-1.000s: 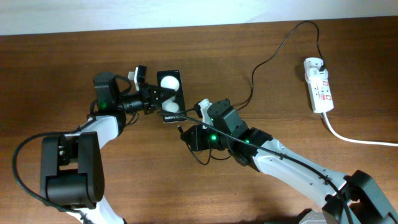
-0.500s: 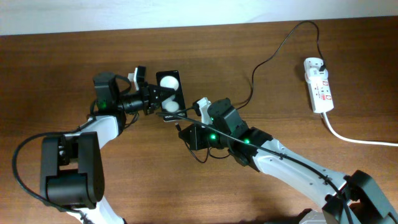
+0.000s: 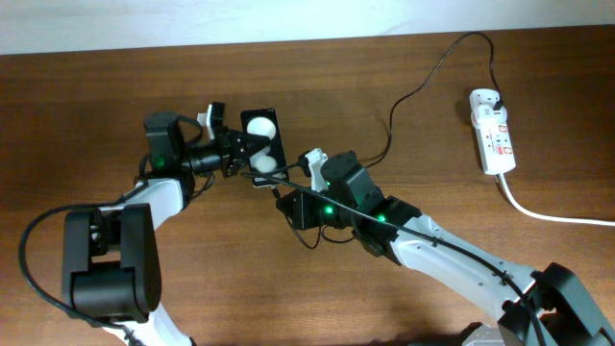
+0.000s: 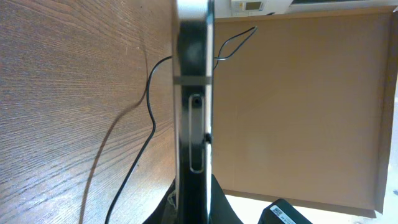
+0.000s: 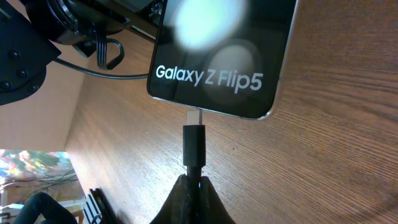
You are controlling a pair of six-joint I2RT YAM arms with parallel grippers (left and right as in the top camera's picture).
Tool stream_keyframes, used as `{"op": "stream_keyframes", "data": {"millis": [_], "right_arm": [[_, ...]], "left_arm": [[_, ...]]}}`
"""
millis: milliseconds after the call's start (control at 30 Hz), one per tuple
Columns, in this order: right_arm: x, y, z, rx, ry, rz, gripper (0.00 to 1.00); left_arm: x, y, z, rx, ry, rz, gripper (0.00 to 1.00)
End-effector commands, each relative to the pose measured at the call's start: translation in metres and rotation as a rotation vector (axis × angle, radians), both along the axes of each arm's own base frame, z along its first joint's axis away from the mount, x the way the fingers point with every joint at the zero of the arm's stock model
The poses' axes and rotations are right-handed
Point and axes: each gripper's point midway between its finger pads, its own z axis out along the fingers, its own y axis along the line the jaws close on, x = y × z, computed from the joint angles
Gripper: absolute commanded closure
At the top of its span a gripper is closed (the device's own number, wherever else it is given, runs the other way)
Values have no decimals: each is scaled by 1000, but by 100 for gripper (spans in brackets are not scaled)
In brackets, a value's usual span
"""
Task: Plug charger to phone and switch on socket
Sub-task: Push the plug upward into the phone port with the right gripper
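Against the frame 1.0 s ago, the right gripper (image 3: 285, 200) sits slightly nearer the phone (image 3: 264, 144). The phone, the left gripper (image 3: 238, 152) and the socket (image 3: 491, 131) have not moved.

Overhead: the phone is held left of centre above the table (image 3: 96, 96). The socket is at the far right, well apart from it. The charger (image 3: 413, 96) runs from the socket's far end in a loop towards the right gripper. We cannot read the switch state.

The right wrist view alone shows the joint. The plug (image 5: 194, 143) stands in line with the phone (image 5: 224, 56), and its silver tip meets the bottom edge below the white lettering. We cannot tell how deep it sits.

The left wrist view alone shows the phone (image 4: 194, 112) edge-on, with the charger (image 4: 149, 118) trailing over the wood behind.

Right gripper (image 5: 193, 190): fingers clenched on the plug's black body, no gap visible. Left gripper: grasping the phone at its left side, with dark fingers flanking the edge at the bottom of its own view.
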Motion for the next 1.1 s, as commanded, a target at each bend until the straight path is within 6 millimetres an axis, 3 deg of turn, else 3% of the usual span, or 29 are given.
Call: {"op": "stream_keyframes", "data": {"millis": [0, 167, 300, 400, 500, 567, 667, 700, 733, 1067], "right_arm": [[3, -2, -6, -20, -10, -8, 96], [3, -2, -6, -20, -10, -8, 96], [3, -2, -6, -20, -10, -8, 96], [3, -2, -6, -20, -9, -8, 96], [2, -2, -8, -25, -4, -8, 96], [2, -2, -7, -24, -4, -8, 96], [2, -2, -7, -24, -4, -7, 96], [2, -2, -7, -24, -4, -7, 96], [2, -2, -8, -24, -4, -7, 96], [-7, 4, -4, -11, -28, 70, 96]], "left_arm": [[-1, 0, 14, -9, -35, -11, 93], [-1, 0, 14, -9, -35, -11, 87], [-1, 0, 14, -9, -35, -11, 74], [-1, 0, 14, -9, -34, -11, 59], [-1, 0, 14, -8, -35, -11, 31], [-1, 0, 14, -8, -35, -11, 19], [-1, 0, 14, -8, -35, -11, 18], [-1, 0, 14, -8, -35, -11, 69], [-1, 0, 14, -8, -35, -11, 100], [-1, 0, 14, -8, -35, -11, 100]]}}
